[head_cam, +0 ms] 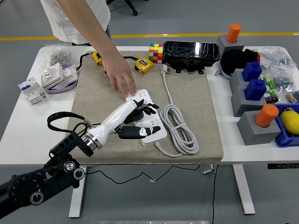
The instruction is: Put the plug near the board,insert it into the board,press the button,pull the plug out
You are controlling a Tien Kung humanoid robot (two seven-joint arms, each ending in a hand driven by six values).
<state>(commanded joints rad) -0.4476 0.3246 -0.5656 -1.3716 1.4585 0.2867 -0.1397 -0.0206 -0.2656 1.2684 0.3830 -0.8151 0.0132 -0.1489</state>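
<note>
A white power strip lies on the beige mat, mid-table. My left hand, white with black fingertips, reaches over it from the lower left. Its fingers stretch across the strip's top and the thumb lies along the near side. Between them sits a black plug, mostly covered by the hand; whether it is seated in a socket is hidden. A person's hand comes down from the top, fingertips pressing on the strip's far end. My right arm is out of view.
The strip's grey cable is coiled right of it, its white plug further back. A colour cube, black box and yellow tape measure line the back. Socket modules sit left, grey blocks and bins right.
</note>
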